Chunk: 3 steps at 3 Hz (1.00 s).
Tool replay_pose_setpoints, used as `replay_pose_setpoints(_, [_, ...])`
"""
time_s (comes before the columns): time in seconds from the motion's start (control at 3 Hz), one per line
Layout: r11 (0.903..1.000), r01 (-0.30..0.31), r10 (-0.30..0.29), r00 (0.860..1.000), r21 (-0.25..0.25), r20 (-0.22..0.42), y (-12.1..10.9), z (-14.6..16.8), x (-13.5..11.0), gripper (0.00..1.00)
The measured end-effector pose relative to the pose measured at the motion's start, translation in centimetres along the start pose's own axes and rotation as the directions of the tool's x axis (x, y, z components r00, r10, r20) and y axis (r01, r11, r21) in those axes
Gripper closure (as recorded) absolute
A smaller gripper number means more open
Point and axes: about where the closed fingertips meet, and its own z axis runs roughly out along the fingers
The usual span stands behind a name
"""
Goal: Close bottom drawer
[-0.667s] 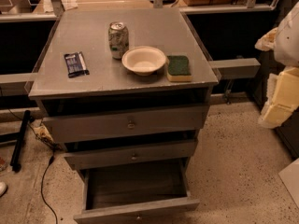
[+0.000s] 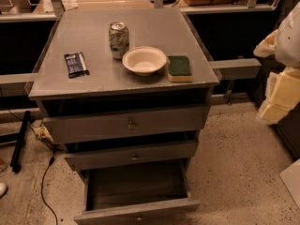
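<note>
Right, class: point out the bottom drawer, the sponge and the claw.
bottom drawer (image 2: 159,211), camera view, front panel's top edge
sponge (image 2: 179,66), camera view, green top
claw (image 2: 277,99), camera view, cream part at right edge

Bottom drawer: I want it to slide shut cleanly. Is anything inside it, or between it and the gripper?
Nothing visible. The bottom drawer stands pulled out with a bare inside, so its way in looks free. The gripper is at the right edge, apart from it, only floor between.
</note>
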Motion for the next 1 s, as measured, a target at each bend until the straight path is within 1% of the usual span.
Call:
replay_pose_setpoints(0.33, [1.0, 0.0, 0.0, 1.0, 0.0, 0.0, 0.0, 0.0, 0.0, 0.47])
replay_pose_setpoints(1.0, [1.0, 0.0, 0.0, 1.0, 0.0, 0.0, 0.0, 0.0, 0.0, 0.93])
